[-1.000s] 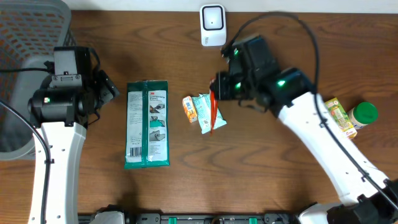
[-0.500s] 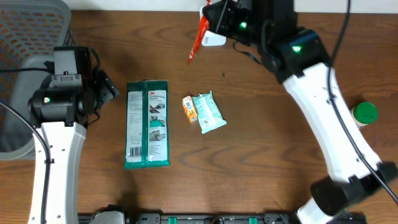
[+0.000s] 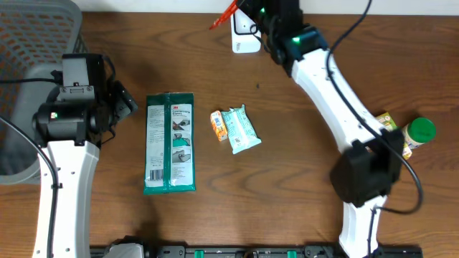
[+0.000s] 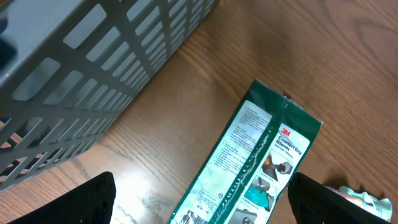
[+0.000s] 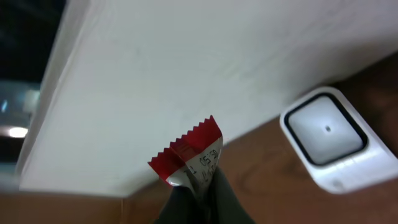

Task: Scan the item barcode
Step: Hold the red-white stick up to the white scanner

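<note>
My right gripper (image 3: 247, 10) is shut on a red sachet (image 3: 223, 16), held in the air at the table's far edge just left of the white barcode scanner (image 3: 245, 30). In the right wrist view the sachet (image 5: 189, 155) sticks up from the shut gripper (image 5: 198, 198), showing a zigzag red edge and a white side with printed digits. No barcode shows. The scanner (image 5: 329, 140) lies to its right, window up. My left gripper (image 4: 200, 190) hangs open beside the far end of a long green glove pack (image 4: 261, 155), holding nothing.
A grey mesh basket (image 3: 32, 43) fills the far left corner. The green pack (image 3: 170, 143) lies mid-left. A small orange packet (image 3: 218, 125) and a teal packet (image 3: 240, 130) lie at centre. A yellow packet (image 3: 391, 132) and a green-lidded bottle (image 3: 419, 132) sit far right.
My right arm has lifted the red sachet from beside the teal packet and carried it to the far edge, next to the scanner. The left arm has not moved.
</note>
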`<state>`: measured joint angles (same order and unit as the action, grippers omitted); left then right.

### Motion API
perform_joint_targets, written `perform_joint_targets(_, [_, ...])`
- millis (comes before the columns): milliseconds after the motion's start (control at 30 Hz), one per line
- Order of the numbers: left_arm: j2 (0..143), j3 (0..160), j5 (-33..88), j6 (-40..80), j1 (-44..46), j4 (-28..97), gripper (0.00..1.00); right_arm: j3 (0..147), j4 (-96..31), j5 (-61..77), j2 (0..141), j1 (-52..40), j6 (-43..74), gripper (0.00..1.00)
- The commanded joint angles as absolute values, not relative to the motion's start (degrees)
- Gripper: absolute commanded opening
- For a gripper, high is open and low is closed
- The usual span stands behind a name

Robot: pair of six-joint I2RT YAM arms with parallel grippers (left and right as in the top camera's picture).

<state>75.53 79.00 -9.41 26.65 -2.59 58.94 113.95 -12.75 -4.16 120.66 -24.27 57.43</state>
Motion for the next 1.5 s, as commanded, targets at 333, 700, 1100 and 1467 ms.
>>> perform_joint_targets(333, [75.2, 79.4, -10.1, 26.0, -2.8, 59.1, 0.89, 114.5, 17.1, -6.0, 139.2, -18.7, 57.7, 0.01])
perform_joint_targets(700, [75.2, 79.4, -10.1, 26.0, -2.8, 59.1, 0.89, 114.5, 28.3, -0.5, 144.5, -15.6, 50.8, 0.01])
perform_joint_targets(1100, [75.2, 79.4, -10.1, 26.0, -2.8, 59.1, 0.89, 114.3, 28.3, -0.5, 144.6, -15.0, 47.9, 0.01])
perform_joint_targets(1467, [75.2, 79.4, -10.1, 26.0, -2.8, 59.1, 0.89, 114.3, 30.1, 2.0, 144.6, -14.3, 45.5, 0.01])
